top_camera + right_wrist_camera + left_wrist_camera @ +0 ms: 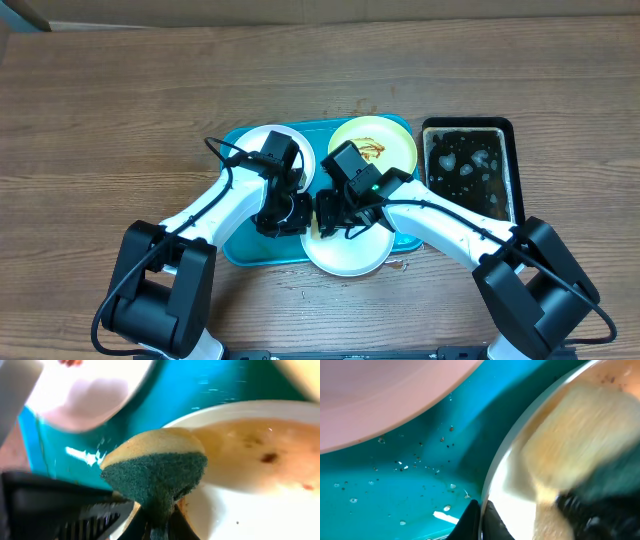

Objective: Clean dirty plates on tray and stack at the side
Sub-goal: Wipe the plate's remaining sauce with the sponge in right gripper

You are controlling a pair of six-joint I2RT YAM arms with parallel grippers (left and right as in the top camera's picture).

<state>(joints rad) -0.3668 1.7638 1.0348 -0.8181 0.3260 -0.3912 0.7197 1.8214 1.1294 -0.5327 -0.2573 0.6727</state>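
The turquoise tray (pixel 238 240) holds three plates. A white plate (pixel 262 140) lies at its back left, and a pale yellow-green plate (pixel 392 140) with brown sauce at its back right. A second white plate (pixel 350 255) overhangs the tray's front edge. My left gripper (pixel 290 215) is shut on this plate's left rim (pixel 492 480). My right gripper (pixel 335 215) is shut on a yellow-and-green sponge (pixel 160 467) and holds it on the plate's wet, brown-smeared surface (pixel 250 460). The sponge shows blurred in the left wrist view (pixel 575 445).
A narrow black tray (pixel 516 170) with soapy water stands to the right of the turquoise tray. The turquoise tray's floor (pixel 395 480) is wet with droplets. Bare wooden table (pixel 120 110) surrounds both trays.
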